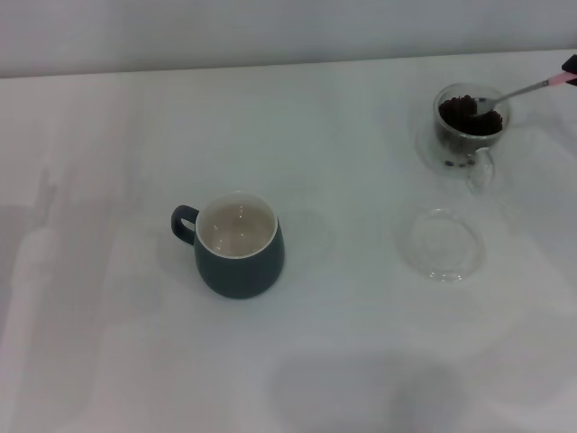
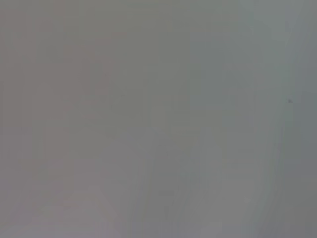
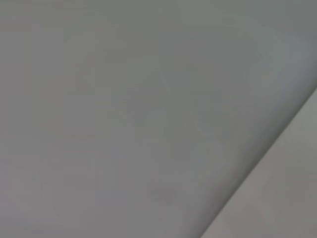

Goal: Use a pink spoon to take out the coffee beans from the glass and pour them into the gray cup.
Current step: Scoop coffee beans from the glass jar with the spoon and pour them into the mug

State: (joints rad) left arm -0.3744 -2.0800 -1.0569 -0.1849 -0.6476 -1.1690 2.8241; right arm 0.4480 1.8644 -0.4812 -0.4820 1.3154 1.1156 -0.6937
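The glass [image 1: 471, 126] stands at the far right of the white table, holding dark coffee beans [image 1: 467, 114]. The pink spoon [image 1: 523, 90] has its metal bowl down in the beans, and its handle rises to the right edge of the head view. There a dark tip of my right gripper [image 1: 570, 63] holds the pink handle end; the rest of that gripper is out of frame. The gray cup [image 1: 238, 245] stands left of centre with its cream inside bare and its handle pointing left. My left gripper shows in no view. Both wrist views show only plain grey surface.
A flat, shallow clear glass dish [image 1: 442, 244] lies on the table [image 1: 135, 361] just in front of the glass, between it and the near edge. The table's far edge meets a pale wall behind the glass.
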